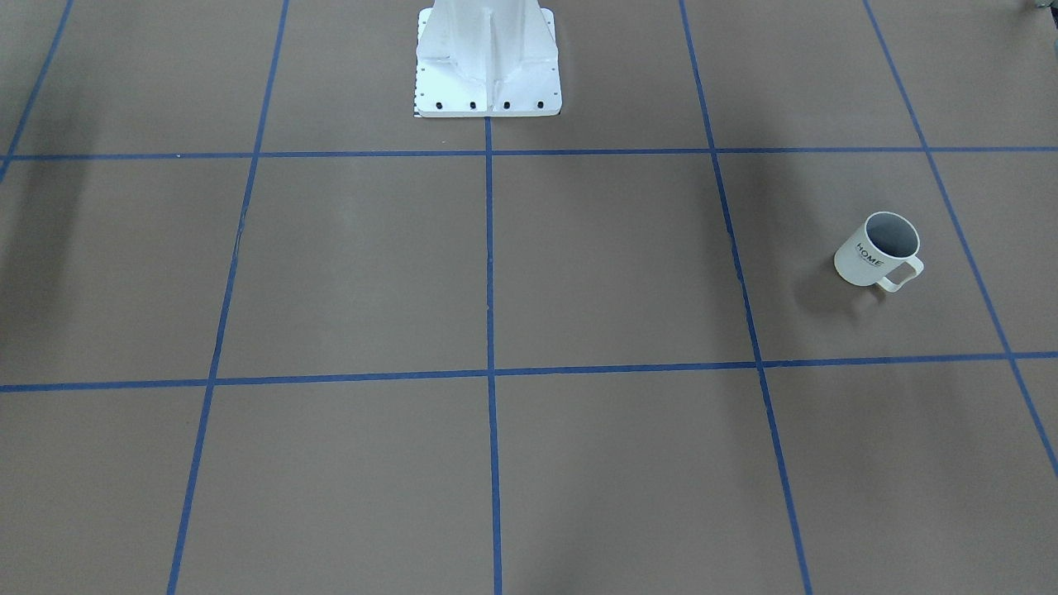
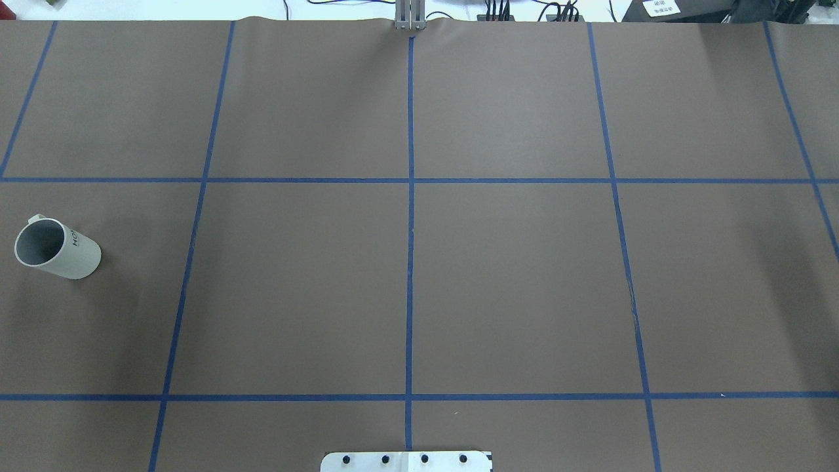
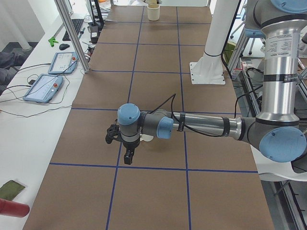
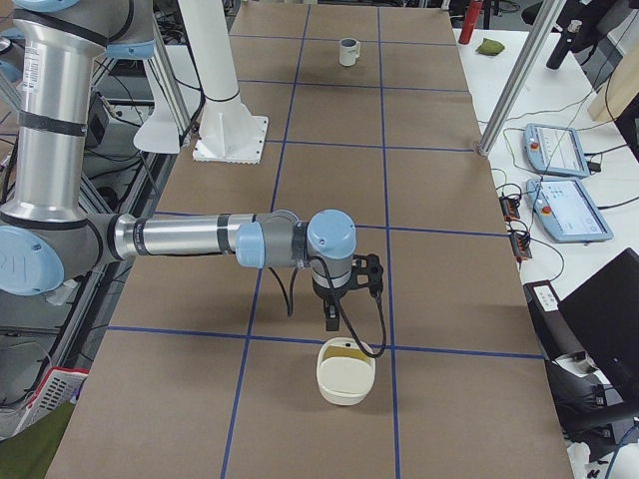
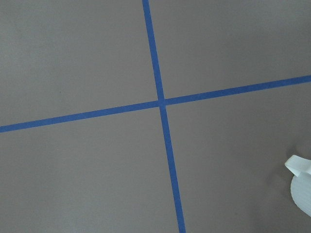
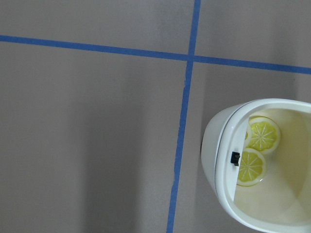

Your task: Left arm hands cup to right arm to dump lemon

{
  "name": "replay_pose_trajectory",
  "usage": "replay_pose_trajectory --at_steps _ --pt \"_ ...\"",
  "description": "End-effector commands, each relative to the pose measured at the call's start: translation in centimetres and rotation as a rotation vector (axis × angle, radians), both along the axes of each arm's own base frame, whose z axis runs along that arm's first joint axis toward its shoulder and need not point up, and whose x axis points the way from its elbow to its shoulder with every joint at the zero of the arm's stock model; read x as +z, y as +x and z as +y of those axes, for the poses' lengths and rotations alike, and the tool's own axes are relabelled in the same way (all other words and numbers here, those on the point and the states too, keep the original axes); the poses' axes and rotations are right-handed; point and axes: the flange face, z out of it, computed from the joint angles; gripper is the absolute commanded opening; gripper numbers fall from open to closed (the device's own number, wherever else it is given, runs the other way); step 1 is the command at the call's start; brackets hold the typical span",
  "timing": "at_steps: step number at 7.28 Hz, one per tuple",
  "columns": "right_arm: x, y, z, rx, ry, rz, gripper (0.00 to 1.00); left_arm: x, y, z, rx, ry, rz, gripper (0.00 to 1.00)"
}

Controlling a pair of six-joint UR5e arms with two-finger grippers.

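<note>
Where its side faces the front camera, the cup (image 1: 879, 250) shows black "HOME" lettering; from overhead only "HO" can be read. It stands upright on the brown table (image 1: 620, 264), which is taped with blue grid lines (image 1: 489, 264), far out in the robot's left half. The left arm (image 3: 206, 125) reaches well above the table, and the left gripper (image 3: 128, 158) points down just beside the cup. In the left side view the cup peeks out behind that wrist; in the left wrist view it sits at the lower right edge. The right gripper (image 4: 332, 321) hangs well apart from the cup, near a cream bowl (image 4: 344, 391) holding lemon slices (image 6: 262, 136). Both grippers' fingers are spread. A label (image 3: 278, 45) on the left arm's upright tube is too small to read.
</note>
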Motion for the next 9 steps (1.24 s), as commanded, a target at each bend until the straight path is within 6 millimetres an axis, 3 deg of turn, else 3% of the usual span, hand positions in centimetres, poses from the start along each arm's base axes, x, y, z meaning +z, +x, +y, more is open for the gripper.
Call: replay_pose_trajectory --at_steps 1,3,5,9 --pt "-0.08 0.00 -0.01 0.000 0.002 0.000 1.00 0.08 0.03 -0.06 -0.001 -0.001 -0.006 1.00" --pt "-0.06 0.02 -0.08 0.001 0.002 0.003 1.00 0.68 -0.09 0.10 -0.018 -0.045 -0.011 1.00" --pt "0.04 0.05 -0.01 0.001 0.001 0.008 1.00 0.51 -0.19 -0.03 -0.144 -0.143 -0.015 1.00" --pt "0.14 0.06 0.00 0.002 -0.002 0.009 1.00 0.45 -0.23 -0.13 -0.146 -0.138 -0.030 1.00"
